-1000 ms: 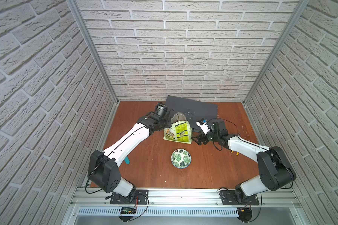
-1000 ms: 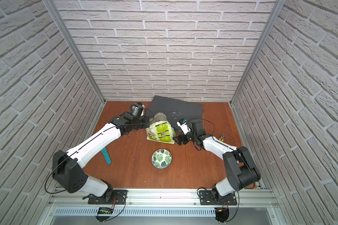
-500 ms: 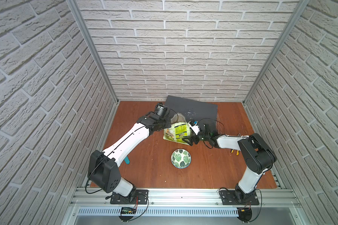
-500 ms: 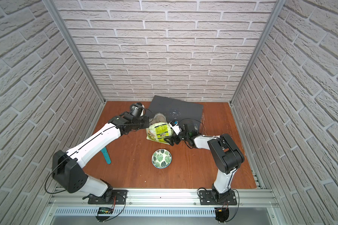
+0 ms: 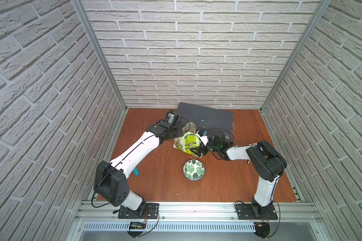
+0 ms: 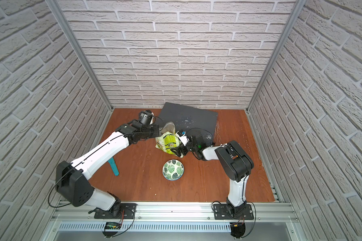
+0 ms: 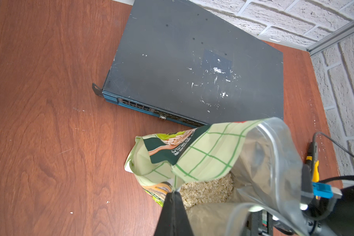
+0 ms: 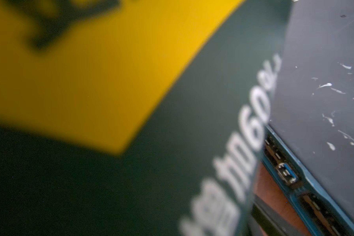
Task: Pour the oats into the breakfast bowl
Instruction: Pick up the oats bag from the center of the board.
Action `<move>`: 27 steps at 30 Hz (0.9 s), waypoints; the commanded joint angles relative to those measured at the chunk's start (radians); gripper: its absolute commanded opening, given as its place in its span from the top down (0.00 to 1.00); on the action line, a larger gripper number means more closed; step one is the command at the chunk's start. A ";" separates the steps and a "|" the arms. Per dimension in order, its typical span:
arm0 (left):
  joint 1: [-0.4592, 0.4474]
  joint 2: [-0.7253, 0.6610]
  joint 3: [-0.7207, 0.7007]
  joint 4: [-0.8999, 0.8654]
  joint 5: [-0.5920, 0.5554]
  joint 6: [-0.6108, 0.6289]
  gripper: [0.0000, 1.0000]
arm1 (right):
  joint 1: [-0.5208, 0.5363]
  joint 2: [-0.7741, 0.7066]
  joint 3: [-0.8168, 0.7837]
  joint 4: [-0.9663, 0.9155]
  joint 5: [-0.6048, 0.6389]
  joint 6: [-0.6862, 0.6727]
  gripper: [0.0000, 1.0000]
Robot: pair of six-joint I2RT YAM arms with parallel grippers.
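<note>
Oats pouch [image 5: 187, 141]: rim in closed left end effector [image 5: 181, 131], open right end effector [image 5: 198, 151] alongside

Blurred, right wrist view: pouch [image 8: 131, 122] filling most of the picture, white lettering only partly readable | Cut off, left wrist view: left gripper [image 7: 173, 196] down to a dark wedge, pouch base past the edge | Hidden, both top views: teal tool [image 5: 136, 171] [image 6: 114, 168] mostly behind left arm [image 5: 138, 149]; right gripper [image 5: 195, 151] against pouch, contact too small to tell
</note>
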 commanded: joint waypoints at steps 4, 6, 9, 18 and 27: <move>0.010 0.005 -0.024 -0.059 -0.030 0.004 1.00 | 0.011 0.000 -0.034 -0.046 0.082 -0.037 0.16; 0.010 0.001 -0.031 -0.064 -0.038 0.003 1.00 | 0.012 -0.007 -0.042 -0.057 0.091 -0.043 0.27; 0.013 -0.010 -0.042 -0.076 -0.058 -0.001 1.00 | 0.012 -0.014 -0.047 -0.089 0.112 -0.057 0.51; 0.013 -0.064 -0.100 -0.099 -0.074 -0.018 1.00 | 0.007 -0.090 -0.042 -0.123 0.209 -0.107 0.97; 0.012 -0.133 -0.128 -0.067 -0.002 0.000 1.00 | -0.007 -0.238 -0.078 -0.107 0.275 -0.090 0.97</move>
